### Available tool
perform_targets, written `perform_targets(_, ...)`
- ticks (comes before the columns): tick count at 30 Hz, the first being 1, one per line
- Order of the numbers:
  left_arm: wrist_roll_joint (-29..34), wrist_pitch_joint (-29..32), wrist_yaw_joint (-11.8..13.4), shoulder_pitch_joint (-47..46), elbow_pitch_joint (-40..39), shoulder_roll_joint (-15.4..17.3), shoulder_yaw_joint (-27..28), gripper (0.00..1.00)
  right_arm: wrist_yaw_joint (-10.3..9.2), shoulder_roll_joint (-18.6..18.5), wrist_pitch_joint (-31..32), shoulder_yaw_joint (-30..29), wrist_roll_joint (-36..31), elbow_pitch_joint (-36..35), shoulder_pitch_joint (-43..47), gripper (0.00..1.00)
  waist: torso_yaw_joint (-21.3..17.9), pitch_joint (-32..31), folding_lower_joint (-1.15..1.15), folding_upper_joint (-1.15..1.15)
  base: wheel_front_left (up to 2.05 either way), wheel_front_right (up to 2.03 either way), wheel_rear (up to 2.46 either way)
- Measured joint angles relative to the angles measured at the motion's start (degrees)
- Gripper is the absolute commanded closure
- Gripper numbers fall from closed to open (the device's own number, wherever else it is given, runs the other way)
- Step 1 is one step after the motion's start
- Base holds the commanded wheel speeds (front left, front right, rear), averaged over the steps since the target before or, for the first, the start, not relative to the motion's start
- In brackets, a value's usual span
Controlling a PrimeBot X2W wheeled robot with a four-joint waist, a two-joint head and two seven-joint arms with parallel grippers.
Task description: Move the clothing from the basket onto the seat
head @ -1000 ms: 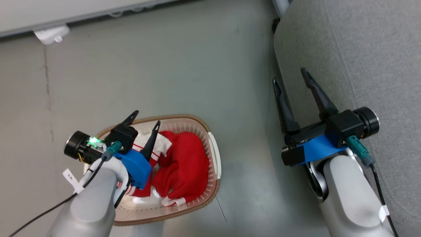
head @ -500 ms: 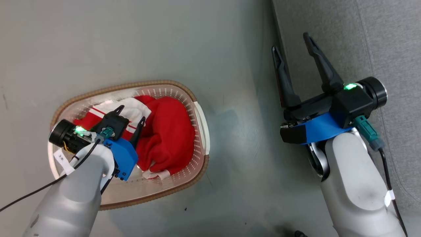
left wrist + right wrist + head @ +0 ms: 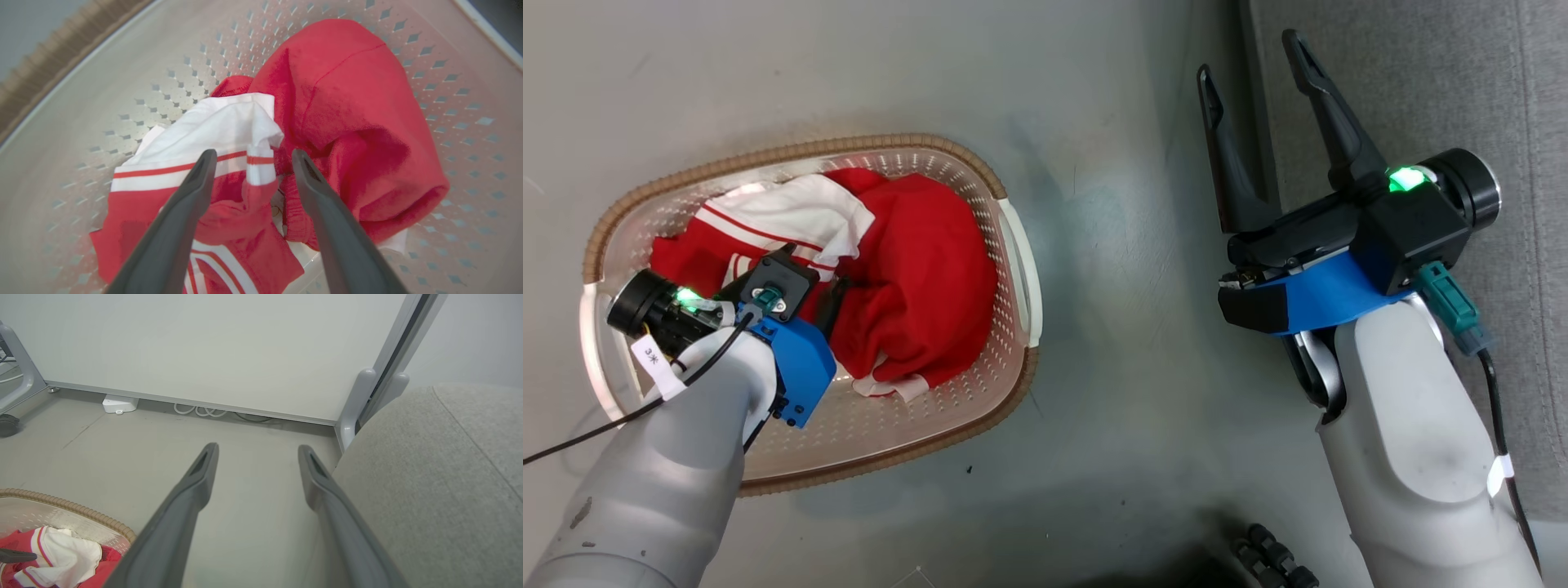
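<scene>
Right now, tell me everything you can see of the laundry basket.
The basket is an oval, cream-white perforated plastic tub with a brown woven-look rim and a white handle on each side. It stands upright on the grey floor, apart from the seat. Red clothing lies heaped inside, and the open left tool reaches in over it.

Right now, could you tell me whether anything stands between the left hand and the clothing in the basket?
Nothing visible does: the open left hand hangs inside the basket, pointing straight at the striped garment.
</scene>
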Motion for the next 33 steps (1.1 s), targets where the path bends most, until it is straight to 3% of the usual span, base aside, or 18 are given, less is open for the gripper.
perform_targets(7, -0.60, 0.01, 0.00, -1.90, 1.08, 0.16, -2.86, 0.00, 0.00, 0.00, 0.00, -0.44, -0.97, -0.66, -0.32, 0.00, 0.09, 3.09, 0.00, 0.00, 0.00, 0.00, 0.00)
perform_targets(8, -0.68, 0.00, 0.00, -2.09, 1.08, 0.15, -3.18, 0.05, 0.00, 0.00, -0.01, -0.48, -0.99, -0.67, -0.37, 0.00, 0.15, 3.37, 0.00, 0.00, 0.00, 0.00, 0.00)
perform_targets(9, -0.77, 0.00, 0.00, -2.36, 1.10, 0.14, -3.50, 0.85, 0.00, 0.00, -0.01, -0.56, -1.01, -0.70, -0.44, 0.00, 0.24, 3.60, 0.00, 0.00, 0.00, 0.00, 0.00)
perform_targets(10, -0.81, 0.00, 0.00, -2.66, 1.11, 0.12, -3.96, 1.00, 0.00, 0.00, 0.00, -0.66, -1.04, -0.77, -0.49, 0.00, 0.34, 3.79, 0.00, 0.00, 0.00, 0.00, 0.00)
perform_targets(21, -2.94, 0.01, 0.00, -3.83, 1.18, -1.10, -6.39, 1.00, 0.00, 0.00, -0.01, -0.93, -1.40, -0.18, -0.63, 0.00, 1.29, 3.17, -0.01, 0.00, 0.00, 0.00, 0.00)
perform_targets(33, -7.25, 0.01, 0.00, 0.68, -7.47, -2.19, -4.89, 1.00, 0.00, 0.01, -0.01, -2.18, -1.15, 1.79, 1.68, 0.00, 3.15, -3.13, -0.01, 0.00, 0.00, 0.00, 0.00)
